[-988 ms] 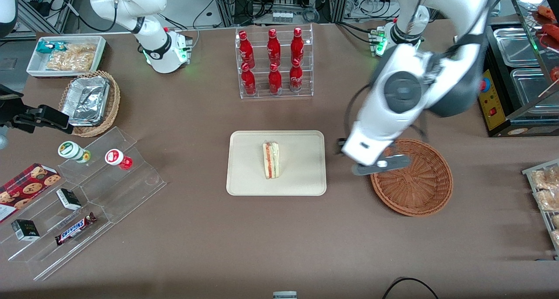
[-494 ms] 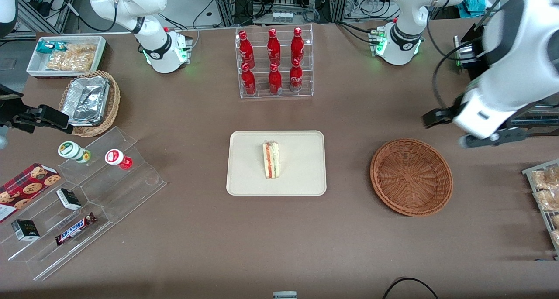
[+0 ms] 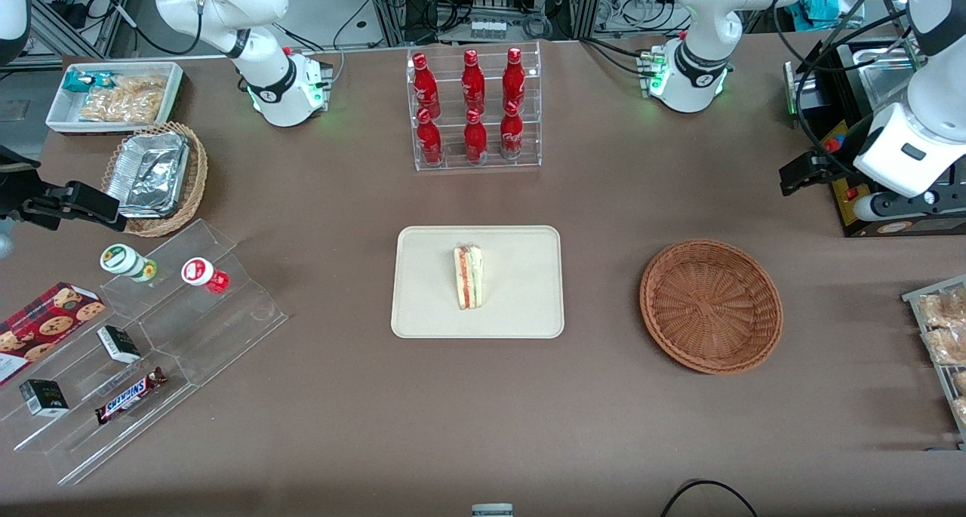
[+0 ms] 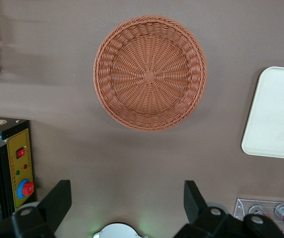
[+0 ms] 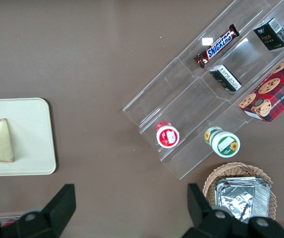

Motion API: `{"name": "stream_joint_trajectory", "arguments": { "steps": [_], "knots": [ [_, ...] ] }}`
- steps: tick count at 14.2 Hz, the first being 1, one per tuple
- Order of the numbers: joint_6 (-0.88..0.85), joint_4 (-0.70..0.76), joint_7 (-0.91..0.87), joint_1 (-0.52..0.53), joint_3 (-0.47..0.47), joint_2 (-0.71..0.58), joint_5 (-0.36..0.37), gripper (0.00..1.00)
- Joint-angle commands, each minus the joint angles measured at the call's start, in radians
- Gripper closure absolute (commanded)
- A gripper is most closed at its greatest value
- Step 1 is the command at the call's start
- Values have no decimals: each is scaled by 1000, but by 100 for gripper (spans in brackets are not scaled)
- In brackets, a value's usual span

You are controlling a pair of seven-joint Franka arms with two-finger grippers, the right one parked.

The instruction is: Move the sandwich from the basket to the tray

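Currently sandwich [image 3: 468, 277] lies on tray [image 3: 521, 306], basket [image 3: 710, 306] at its 3 o'clock. Gripper [image 4: 127, 198] raised over desk [image 3: 483, 411], fingers [image 4: 57, 198] apart, apparently holding nothing.

In the front view the gripper [image 3: 830, 189] hangs by the oven's left front corner at the working arm's end, farther from the camera than the basket [image 3: 711, 306]; part of it is hidden by the wrist housing. In the left wrist view the tray [image 4: 276, 114] is cut off by the picture's edge, and the sandwich [image 3: 468, 277] falls outside it. There the jaws stand wide apart.
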Motion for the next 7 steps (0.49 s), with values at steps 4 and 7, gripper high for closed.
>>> {"name": "stream_joint_trajectory", "arguments": {
  "steps": [4,7],
  "knots": [
    [-17,45,-3,3,-6,-5,2,0],
    [-17,44,-3,3,-6,-5,0,0]
  ]
}}
